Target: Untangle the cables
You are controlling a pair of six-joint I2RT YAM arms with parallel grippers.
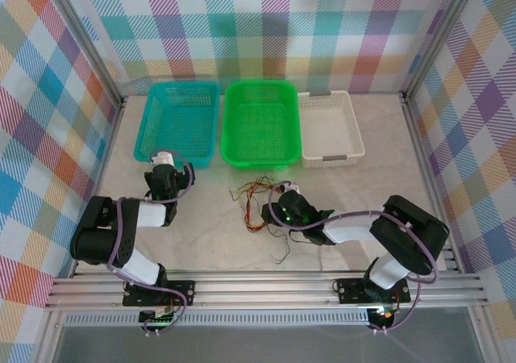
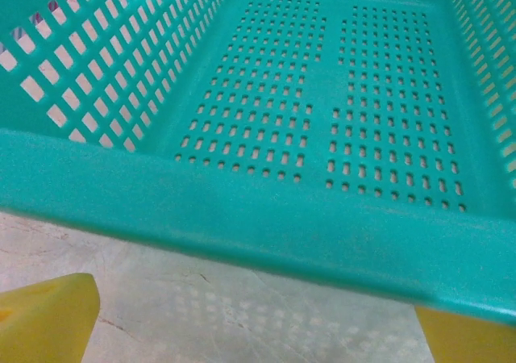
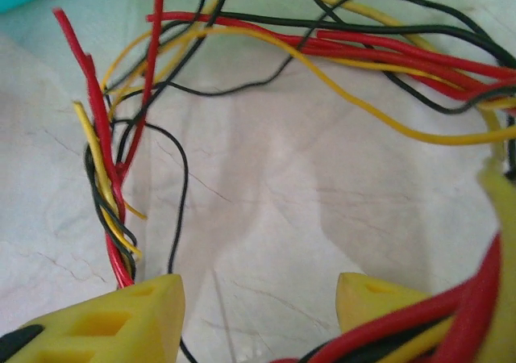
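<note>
Overhead onto table (image 1: 201,238), left wrist close at teal basket (image 2: 242,218), right seemingly close over cables (image 3: 113,194)

I find nothing I can read here: no lettering, label, brand, number or sign on anything in front of me.

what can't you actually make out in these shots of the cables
Top view: the cables are too thin to trace which crosses which, and the right end effector covers part of the tangle.
Right wrist view: cable ends run off the top and right edges; the twisted strands pass behind a yellow finger; red ones at bottom right are blurred.
Left wrist view: the teal basket rim hides the table behind it.
</note>
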